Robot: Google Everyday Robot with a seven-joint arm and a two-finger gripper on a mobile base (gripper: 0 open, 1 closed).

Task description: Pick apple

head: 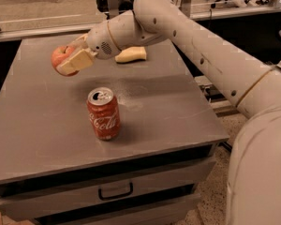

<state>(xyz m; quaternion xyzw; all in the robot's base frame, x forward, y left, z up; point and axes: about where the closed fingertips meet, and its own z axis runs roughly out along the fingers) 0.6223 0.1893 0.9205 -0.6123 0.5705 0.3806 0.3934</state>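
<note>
Over the grey table (42,125), beyond the cola can (103,114), the gripper (71,61) clamps the sides of the apple (60,55), which looks firm, smooth and fairly light, so a squeeze across its widest part should stop it slipping.

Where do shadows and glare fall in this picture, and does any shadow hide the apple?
Camera view: warm, soft light; the arm throws a broad dim shadow on the table behind the Coca-Cola can; the can's metal top glints. The apple, held in the shut gripper above the table's far left, is lit, not hidden.
</note>
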